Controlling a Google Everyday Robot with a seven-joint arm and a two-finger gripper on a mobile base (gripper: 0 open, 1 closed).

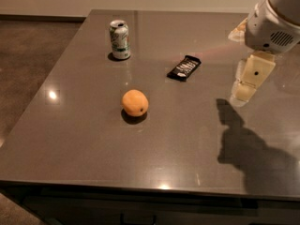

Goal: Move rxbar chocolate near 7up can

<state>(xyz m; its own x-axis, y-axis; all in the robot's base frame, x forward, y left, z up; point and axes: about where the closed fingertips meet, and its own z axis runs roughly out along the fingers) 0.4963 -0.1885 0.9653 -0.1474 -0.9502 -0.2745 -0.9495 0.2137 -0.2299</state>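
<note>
The rxbar chocolate (184, 67), a flat black wrapper bar with white lettering, lies on the grey table (84, 139) near its middle back. The 7up can (120, 40) stands upright at the back left, well apart from the bar. My gripper (245, 87) hangs above the table at the right side, to the right of the bar and a little nearer the front, holding nothing that I can see. Its shadow falls on the table below it.
A round orange fruit (135, 102) sits on the table in front of the bar and can. The table's left edge drops to a brown floor (28, 64). A wall runs behind the table's back edge.
</note>
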